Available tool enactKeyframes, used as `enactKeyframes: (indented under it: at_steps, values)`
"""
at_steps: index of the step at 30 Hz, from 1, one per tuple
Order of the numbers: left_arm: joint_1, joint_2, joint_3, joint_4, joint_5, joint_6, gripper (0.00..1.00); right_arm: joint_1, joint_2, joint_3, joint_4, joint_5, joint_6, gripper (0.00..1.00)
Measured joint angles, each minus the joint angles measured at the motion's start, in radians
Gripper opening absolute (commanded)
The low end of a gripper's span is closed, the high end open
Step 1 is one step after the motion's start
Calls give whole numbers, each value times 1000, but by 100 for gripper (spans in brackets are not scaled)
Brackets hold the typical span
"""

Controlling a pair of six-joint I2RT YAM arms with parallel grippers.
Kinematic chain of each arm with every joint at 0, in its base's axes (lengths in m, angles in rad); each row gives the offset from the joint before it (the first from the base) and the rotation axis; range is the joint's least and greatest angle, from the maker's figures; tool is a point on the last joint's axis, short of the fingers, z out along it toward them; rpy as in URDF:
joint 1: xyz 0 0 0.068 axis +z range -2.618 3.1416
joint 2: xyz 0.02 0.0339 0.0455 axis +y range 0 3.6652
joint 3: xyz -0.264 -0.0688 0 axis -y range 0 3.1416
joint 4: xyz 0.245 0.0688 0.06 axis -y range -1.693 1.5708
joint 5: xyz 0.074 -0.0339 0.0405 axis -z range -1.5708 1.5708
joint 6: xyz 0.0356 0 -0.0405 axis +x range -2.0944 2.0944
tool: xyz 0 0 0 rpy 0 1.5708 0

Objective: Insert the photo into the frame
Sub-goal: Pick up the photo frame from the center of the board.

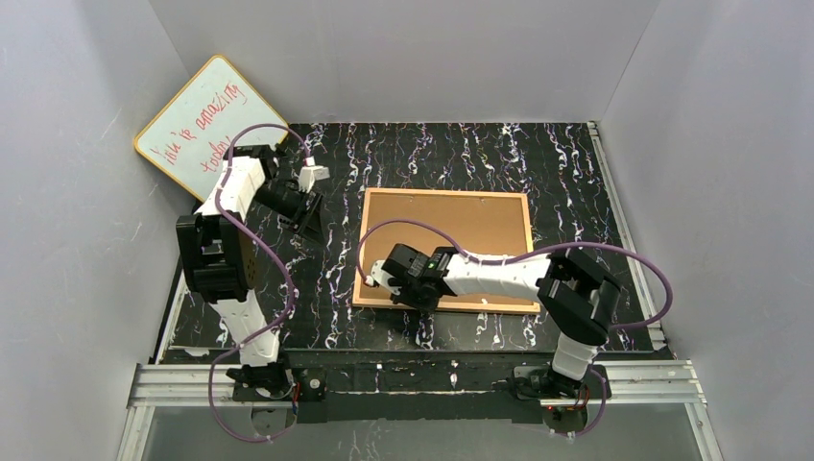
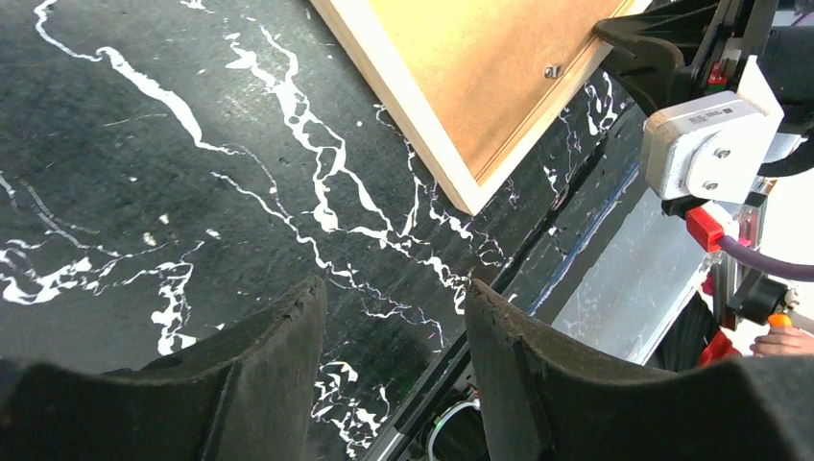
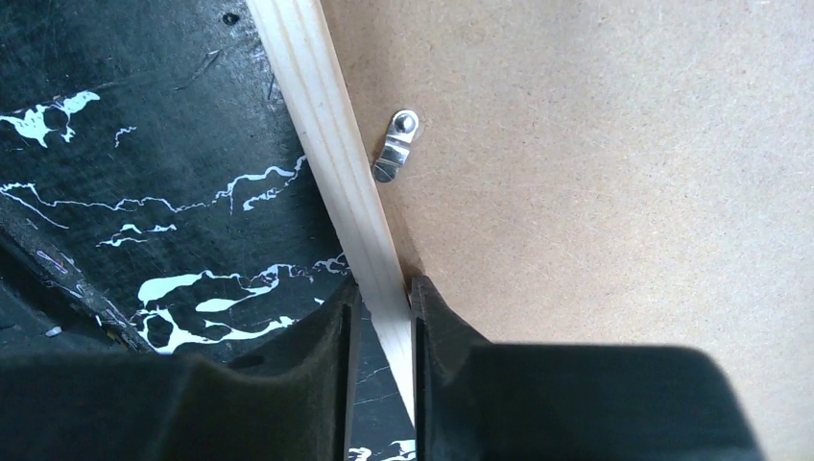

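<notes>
Right gripper (image 3: 382,288) pinches the frame (image 3: 326,125) rail.
I see pale wood around a brown backing board (image 3: 595,192); left gripper (image 2: 394,293) spread.

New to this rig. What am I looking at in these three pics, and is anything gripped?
Two small robot arms are bolted at the near edge of the table, each ending in a two-finger gripper. The wide picture looks down from above and behind; the other two come from wrist cameras, so the black shapes at the bottom are fingers. On the black marbled top lies the frame, face down, brown backing board showing. A whiteboard sits at the back left. The right gripper pinches the frame's near rail; the left gripper is open and empty. The photo is not in view.
</notes>
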Motion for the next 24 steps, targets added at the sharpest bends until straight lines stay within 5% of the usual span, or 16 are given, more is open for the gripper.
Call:
enactKeyframes:
  at_steps: [5,12,19,24]
  values:
    - [31,0,15,-14,0,13,56,10,22,27,-5,24,-16,1]
    - [47,-78,-14,-8,-2,205,66,1,186,267,-7,62,9,1]
    - [66,-453,-311,144,1,484,82,-57,266,582,-28,-90,107,1]
    - [81,-658,-502,323,19,635,85,-103,256,606,-34,-261,189,1]
